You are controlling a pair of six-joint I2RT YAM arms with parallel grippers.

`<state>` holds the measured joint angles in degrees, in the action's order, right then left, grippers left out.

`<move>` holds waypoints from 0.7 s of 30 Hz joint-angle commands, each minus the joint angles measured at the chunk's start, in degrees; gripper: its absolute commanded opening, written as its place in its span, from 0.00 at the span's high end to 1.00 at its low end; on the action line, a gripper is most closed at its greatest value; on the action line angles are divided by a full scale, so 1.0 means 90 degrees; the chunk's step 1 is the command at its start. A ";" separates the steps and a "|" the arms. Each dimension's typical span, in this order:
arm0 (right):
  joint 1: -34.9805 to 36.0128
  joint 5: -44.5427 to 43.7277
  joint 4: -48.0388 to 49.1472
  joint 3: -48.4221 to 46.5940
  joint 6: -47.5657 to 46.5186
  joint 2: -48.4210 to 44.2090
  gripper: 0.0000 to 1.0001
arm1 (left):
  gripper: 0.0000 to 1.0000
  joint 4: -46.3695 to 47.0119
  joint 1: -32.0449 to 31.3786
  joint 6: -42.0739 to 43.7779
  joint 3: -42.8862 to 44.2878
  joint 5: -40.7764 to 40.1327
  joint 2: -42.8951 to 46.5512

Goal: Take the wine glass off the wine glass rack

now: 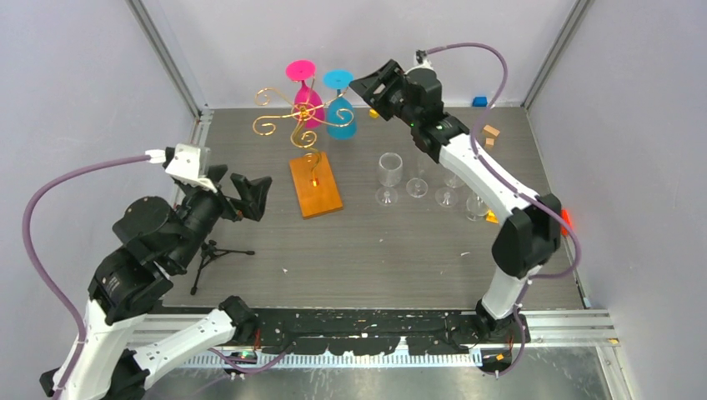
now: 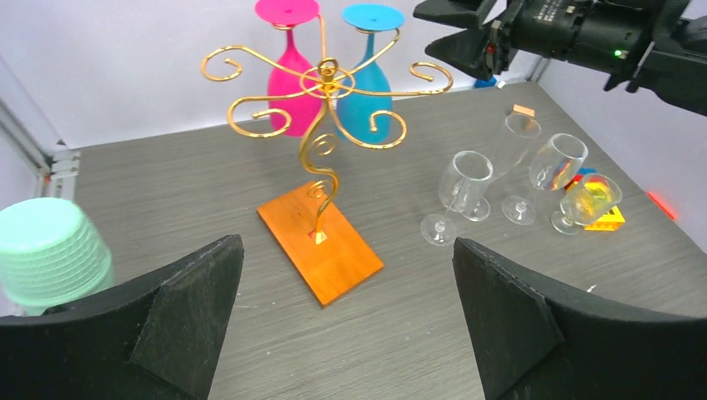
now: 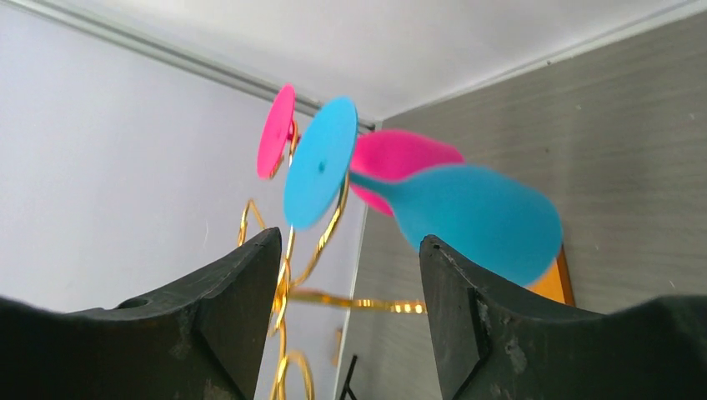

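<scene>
The wine glass rack (image 1: 293, 117), gold wire with spiral arms on an orange base (image 1: 315, 187), stands at the table's back middle. A pink wine glass (image 1: 306, 98) and a blue wine glass (image 1: 340, 110) hang upside down from it. They also show in the left wrist view, pink (image 2: 289, 75) and blue (image 2: 365, 92). My right gripper (image 1: 373, 86) is open, raised just right of the blue glass (image 3: 467, 212), which sits ahead of its fingers, untouched. My left gripper (image 1: 243, 196) is open and empty, left of the base (image 2: 321, 242).
Several clear wine glasses (image 1: 389, 177) stand right of the rack. Small wooden blocks (image 1: 489, 133) and a blue block (image 1: 478, 102) lie at the back right. A black tripod (image 1: 213, 254) lies near the left arm. A stack of green cups (image 2: 50, 250) shows in the left wrist view.
</scene>
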<state>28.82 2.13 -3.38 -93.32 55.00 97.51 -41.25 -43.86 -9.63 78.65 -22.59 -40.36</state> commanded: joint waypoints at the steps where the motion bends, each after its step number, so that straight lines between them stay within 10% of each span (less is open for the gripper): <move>1: 0.0031 -0.0207 0.0775 -0.1049 0.0172 0.0592 0.32 | 0.00 0.0455 0.0019 0.0232 -0.0219 -0.0397 0.0247; 21: -0.0040 0.0101 0.0518 -0.2252 0.0496 0.1786 0.50 | 0.00 0.0295 0.0019 0.0294 -0.0335 -0.0302 0.0067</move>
<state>28.75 0.27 -1.30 -110.52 57.34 112.31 -40.60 -43.86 -7.07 75.79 -25.04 -38.85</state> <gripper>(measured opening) 0.514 0.994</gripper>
